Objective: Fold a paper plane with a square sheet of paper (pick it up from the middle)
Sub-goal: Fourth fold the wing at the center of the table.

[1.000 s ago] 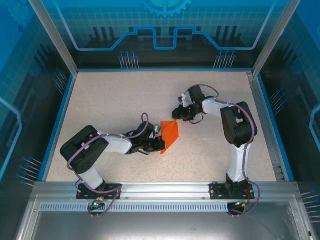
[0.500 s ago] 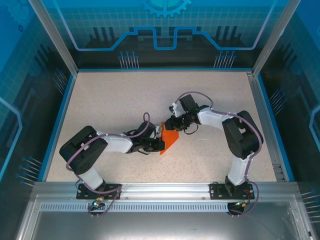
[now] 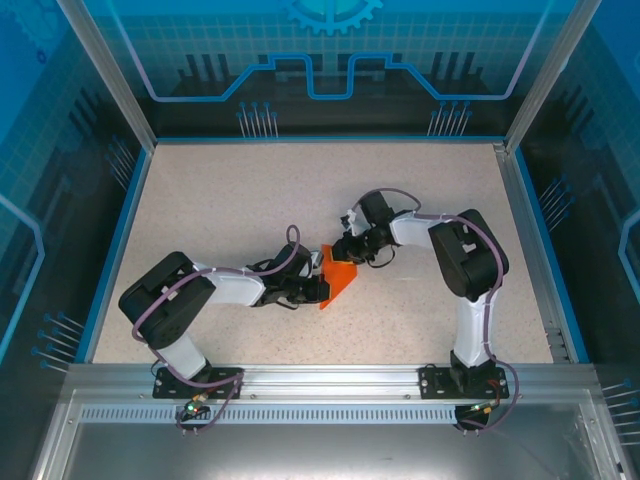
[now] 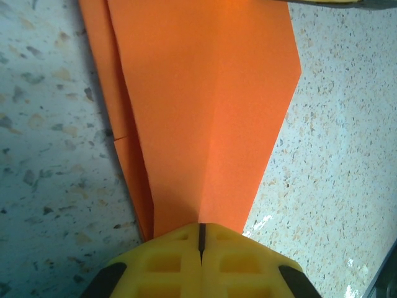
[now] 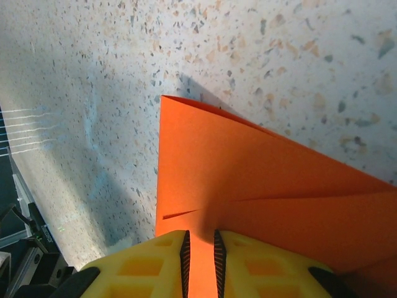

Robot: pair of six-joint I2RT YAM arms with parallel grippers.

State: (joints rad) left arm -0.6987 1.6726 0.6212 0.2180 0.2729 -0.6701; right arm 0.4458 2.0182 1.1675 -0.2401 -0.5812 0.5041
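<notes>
We look down on a speckled beige table (image 3: 220, 200) with a blue rim (image 3: 118, 240). Aluminium posts (image 3: 105, 75) and translucent blue panels (image 3: 40, 150) close it in. The back panel carries a printed gear (image 3: 330, 12) and angular circuit-style lines. A metal rail (image 3: 330, 385) runs along the near edge, and both bases are bolted there.

By our count there are two arms, two grippers with two yellow fingers (image 4: 167, 261) each, and one paper (image 3: 340, 280).

The left arm (image 3: 200, 295) lies low and reaches right toward the middle of the table. The left gripper (image 3: 318, 290) is pressed together on the paper's narrow end. In its wrist view the fingers meet in a thin seam. The orange sheet (image 4: 205, 105) fans out from them, its centre crease in line with that seam, and a second layer's edge shows at the left.

The paper is bright orange, creased to a pointed shape, and sits near the table's middle between the two grippers. We cannot tell whether its underside rests on the table.

The right gripper (image 3: 346, 250) is part open at the paper's far edge. In its wrist view its fingers (image 5: 142, 267) stand a narrow slit apart with a strip of orange (image 5: 248, 186) between them. The right arm (image 3: 465, 255) bends at the elbow from the near right.
</notes>
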